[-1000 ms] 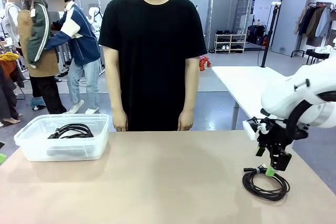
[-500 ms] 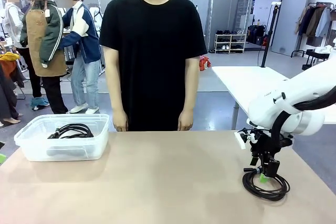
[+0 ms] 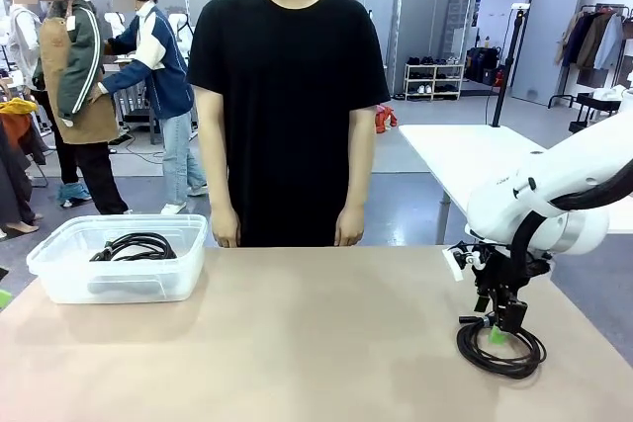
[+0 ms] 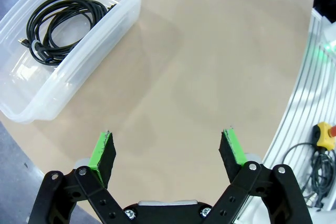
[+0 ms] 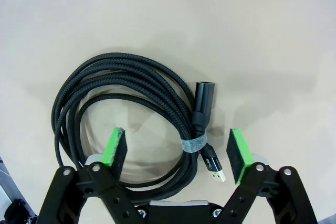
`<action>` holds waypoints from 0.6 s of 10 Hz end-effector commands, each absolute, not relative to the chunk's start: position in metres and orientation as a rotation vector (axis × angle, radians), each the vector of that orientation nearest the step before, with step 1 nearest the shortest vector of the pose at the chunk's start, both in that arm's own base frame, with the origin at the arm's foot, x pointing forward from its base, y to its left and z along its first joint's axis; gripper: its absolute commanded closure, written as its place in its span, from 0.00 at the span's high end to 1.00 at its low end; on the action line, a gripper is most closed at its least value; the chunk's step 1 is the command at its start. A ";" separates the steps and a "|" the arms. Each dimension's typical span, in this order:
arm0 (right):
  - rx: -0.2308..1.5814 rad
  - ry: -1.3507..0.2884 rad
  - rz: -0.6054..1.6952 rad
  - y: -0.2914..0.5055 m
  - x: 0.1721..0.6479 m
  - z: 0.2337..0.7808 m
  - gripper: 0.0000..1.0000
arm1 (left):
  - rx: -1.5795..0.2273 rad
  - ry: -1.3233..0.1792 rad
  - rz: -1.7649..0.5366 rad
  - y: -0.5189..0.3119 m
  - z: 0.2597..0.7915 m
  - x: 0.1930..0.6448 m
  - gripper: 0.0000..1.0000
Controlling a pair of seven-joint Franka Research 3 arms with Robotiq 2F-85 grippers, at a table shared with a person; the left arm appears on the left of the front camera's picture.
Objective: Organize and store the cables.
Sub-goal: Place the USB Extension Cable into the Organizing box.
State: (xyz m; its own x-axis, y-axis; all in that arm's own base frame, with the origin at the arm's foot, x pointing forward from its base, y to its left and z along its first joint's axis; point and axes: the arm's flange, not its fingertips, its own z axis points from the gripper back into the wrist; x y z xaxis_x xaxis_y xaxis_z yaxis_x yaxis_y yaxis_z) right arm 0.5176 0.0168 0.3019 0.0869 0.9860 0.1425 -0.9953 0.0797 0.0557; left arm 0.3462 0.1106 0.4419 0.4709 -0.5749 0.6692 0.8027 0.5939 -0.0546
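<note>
— So, where is the coil (image 5: pixel 131 114) now?
— It lies flat on the table (image 3: pixel 297 343), near the right edge in the front view. It is a black braided cord, wound in a round loop and tied with a grey strap (image 5: pixel 195 143). Two plugs stick out beside the strap.

— And the right gripper (image 5: pixel 177 149)?
— It stands directly over the coil, fingers pointing down. In its wrist view the green pads (image 5: pixel 114 146) are apart, one on each side of the strapped part, and they do not touch the cord. So the jaws look open and hold nothing.

— Is there another cable?
— Yes, a second coil (image 3: pixel 134 246) lies inside the clear bin (image 3: pixel 59 279) at the far left of the table. The left wrist view shows it too, against one end of the bin.

— What about the left gripper (image 4: pixel 167 150)?
— Its jaws are spread wide, empty, above bare table just beside the bin.

— And the person (image 3: pixel 287 96)?
— The person stands at the far side in a black shirt, arms hanging down, both hands apart from the table.
</note>
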 end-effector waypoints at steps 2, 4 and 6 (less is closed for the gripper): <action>0.099 -0.067 1.455 0.019 0.520 0.303 0.08 | -0.392 -0.656 -0.883 0.112 0.442 0.346 1.00; 0.093 -0.068 1.455 0.019 0.521 0.305 0.00 | -0.392 -0.656 -0.883 0.112 0.442 0.346 1.00; 0.092 -0.059 1.456 0.020 0.521 0.305 0.03 | -0.392 -0.656 -0.883 0.112 0.442 0.346 1.00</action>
State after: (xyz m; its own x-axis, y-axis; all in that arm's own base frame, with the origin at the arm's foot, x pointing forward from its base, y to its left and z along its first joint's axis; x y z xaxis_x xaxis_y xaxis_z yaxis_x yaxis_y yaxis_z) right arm 0.5203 0.0175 0.3043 0.0888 0.9877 0.1288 -0.9959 0.0856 0.0304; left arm 0.3462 0.1106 0.4419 0.4709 -0.5749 0.6692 0.8027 0.5939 -0.0546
